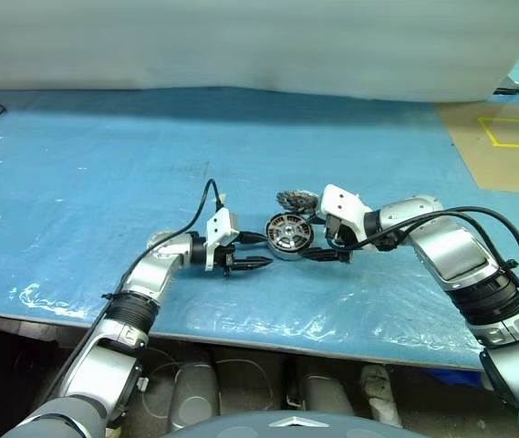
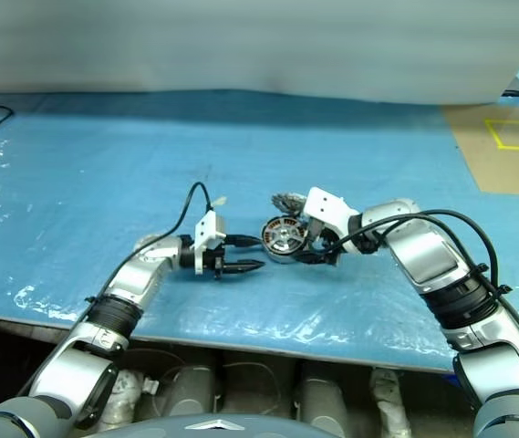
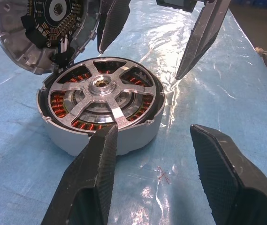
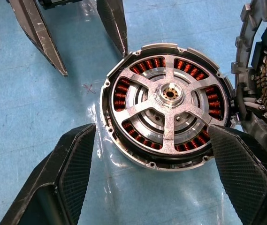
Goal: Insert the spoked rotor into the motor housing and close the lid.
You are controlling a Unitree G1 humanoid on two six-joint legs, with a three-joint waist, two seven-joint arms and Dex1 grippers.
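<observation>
The motor housing [image 1: 288, 236] is sitting on the blue sheet [image 1: 104, 173] that is covering the table, right between the two grippers; the spoked rotor [image 4: 170, 95] is lying flat down inside it, its silver spokes crossing over the ring of copper windings; the lid [image 3: 39, 28] is standing up off the far rim, tilted open with its circuit side facing the housing; the right gripper [image 4: 156, 154] is reaching in from the right with its fingers spread, one black finger [image 4: 239, 164] lying over the housing's rim and the other [image 4: 72, 164] standing clear on the sheet beside it, so it is pinching nothing; the left gripper [image 3: 154, 154] is pointing in from the left, just short of the housing, its fingers also held apart and empty, one fingertip [image 3: 102, 140] showing against the housing's outer wall, though whether it is touching cannot be told.
</observation>
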